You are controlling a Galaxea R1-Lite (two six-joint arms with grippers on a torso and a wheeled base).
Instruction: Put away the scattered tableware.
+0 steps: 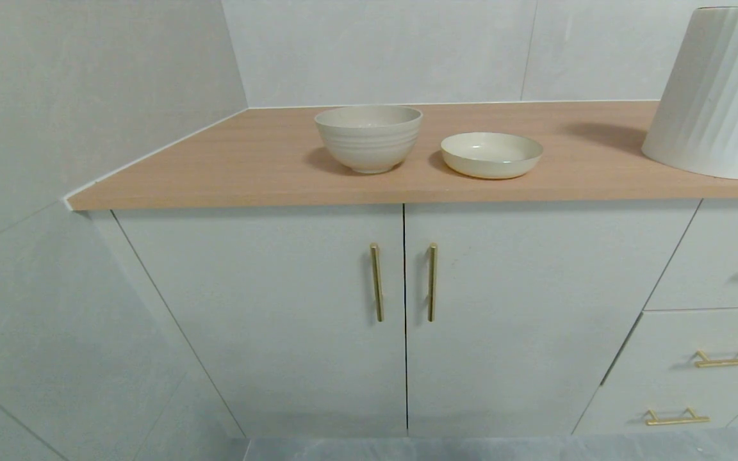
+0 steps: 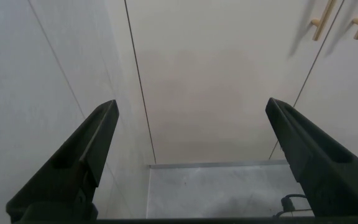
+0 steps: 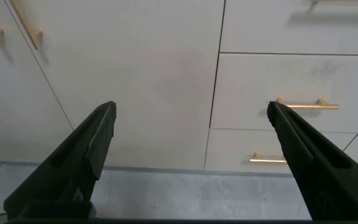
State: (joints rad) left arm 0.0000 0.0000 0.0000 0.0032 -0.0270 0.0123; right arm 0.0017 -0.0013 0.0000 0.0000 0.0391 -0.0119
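Both arms hang low in front of the cabinet, and nothing is in hand. The left pincer [image 2: 191, 106] is spread wide and empty, facing the left door [image 2: 216, 81] straight ahead of it, with the floor [image 2: 216, 193] just below. The right pincer [image 3: 191, 107] is just as wide and just as empty. It faces the right door [image 3: 135, 81], with the drawers [image 3: 291, 93] ahead and off to its right. The tableware sits well above both pincers on the counter [image 1: 247, 173]: a deep bowl [image 1: 369, 137] and, just beside it but apart, a shallow dish [image 1: 491, 153]. Both are upright and set back from the front edge. A tall white canister [image 1: 718, 89] stands farther along to the right, well apart from them. Both doors are shut, and their two handles [image 1: 377, 282] sit side by side at the centre seam, above and between the pincers. The open jaws look like readiness rather than a grip, either to take a handle or to rise to the bowl. As the cupboard is closed, opening a door probably comes first, so the task looks barely begun.
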